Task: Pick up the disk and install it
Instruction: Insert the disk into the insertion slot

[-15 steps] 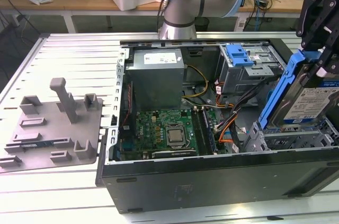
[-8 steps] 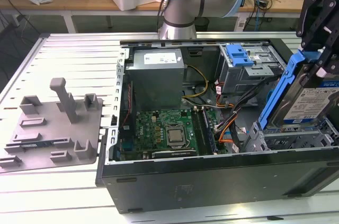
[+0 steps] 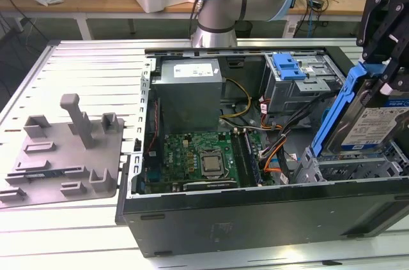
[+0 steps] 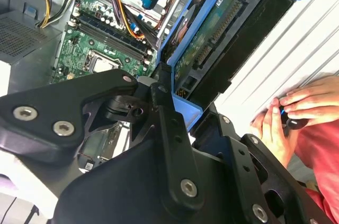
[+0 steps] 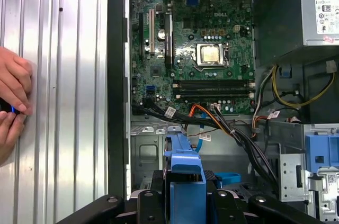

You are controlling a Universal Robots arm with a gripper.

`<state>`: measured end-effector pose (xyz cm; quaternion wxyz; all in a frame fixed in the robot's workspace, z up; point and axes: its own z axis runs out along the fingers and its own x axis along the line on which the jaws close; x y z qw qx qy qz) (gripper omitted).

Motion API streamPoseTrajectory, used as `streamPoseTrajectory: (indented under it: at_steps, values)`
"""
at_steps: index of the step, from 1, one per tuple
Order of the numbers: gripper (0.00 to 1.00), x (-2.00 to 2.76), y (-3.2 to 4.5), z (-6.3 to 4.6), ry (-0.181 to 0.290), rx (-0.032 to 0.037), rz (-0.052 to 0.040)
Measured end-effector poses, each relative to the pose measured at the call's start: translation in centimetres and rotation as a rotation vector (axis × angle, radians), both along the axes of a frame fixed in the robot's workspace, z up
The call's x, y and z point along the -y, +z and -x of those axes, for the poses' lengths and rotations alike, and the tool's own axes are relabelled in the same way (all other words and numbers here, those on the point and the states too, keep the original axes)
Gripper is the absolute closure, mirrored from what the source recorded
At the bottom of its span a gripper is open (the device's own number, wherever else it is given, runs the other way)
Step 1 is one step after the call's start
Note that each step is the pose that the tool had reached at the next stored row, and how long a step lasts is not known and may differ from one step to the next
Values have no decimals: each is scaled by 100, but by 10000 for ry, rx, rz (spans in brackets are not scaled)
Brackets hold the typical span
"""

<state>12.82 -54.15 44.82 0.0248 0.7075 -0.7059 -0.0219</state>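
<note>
The disk (image 3: 386, 123) hangs on edge and tilted over the open computer case (image 3: 255, 219). It sits at the exterior view's right, just above the metal drive cage (image 3: 345, 171), with its label facing outward. The tool (image 3: 385, 75) is clamped on the upper end of its blue carrier frame. In both wrist views the black fingers (image 4: 169, 123) close on the blue plastic from both sides.

The main risk I see is the lean. Lowered at this angle, the bottom edge of the disk would probably catch the cage rim rather than enter the slot. That could jam it or twist it in the grip.

The hold is on plastic at one end only. A knock against the cage could swing the disk between the fingers or pop it out of its clips.

The bundle of orange and black cables (image 3: 275, 152) runs close beside the cage. A loop caught under the carrier could be pinched or keep the disk from seating.

If the disk dropped, it would fall into the case, and the motherboard (image 3: 198, 155) lies not far off.

A person's hands (image 5: 13, 102) rest on the slotted table (image 3: 96, 72) just beside the case wall, near enough to the arm that a wide swing could reach them.
</note>
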Motion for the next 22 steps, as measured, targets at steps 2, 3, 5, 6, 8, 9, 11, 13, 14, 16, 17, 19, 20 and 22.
streamPoseTrajectory:
  at_steps: [2,3,5,6,8,9,11,13,14,16,17,19,20,22]
  values:
    - [63,0,-5,0,0,0,0]
    - [63,0,-9,0,0,0,0]
    - [63,0,-20,0,-1,0,0]
    - [63,0,-26,0,-1,0,2]
    - [63,0,-29,0,-1,0,0]
    - [63,0,-31,0,-1,0,-1]
    - [63,-3,-37,0,0,0,-3]
    - [63,-8,-38,0,17,-1,0]
    - [63,-8,-40,0,17,0,0]
    - [63,-8,-45,0,17,0,1]
    - [63,-8,-47,0,17,0,1]
    - [63,-8,-53,0,18,0,0]
    - [63,-8,-55,0,17,-1,1]
    - [63,-8,-60,0,18,0,0]
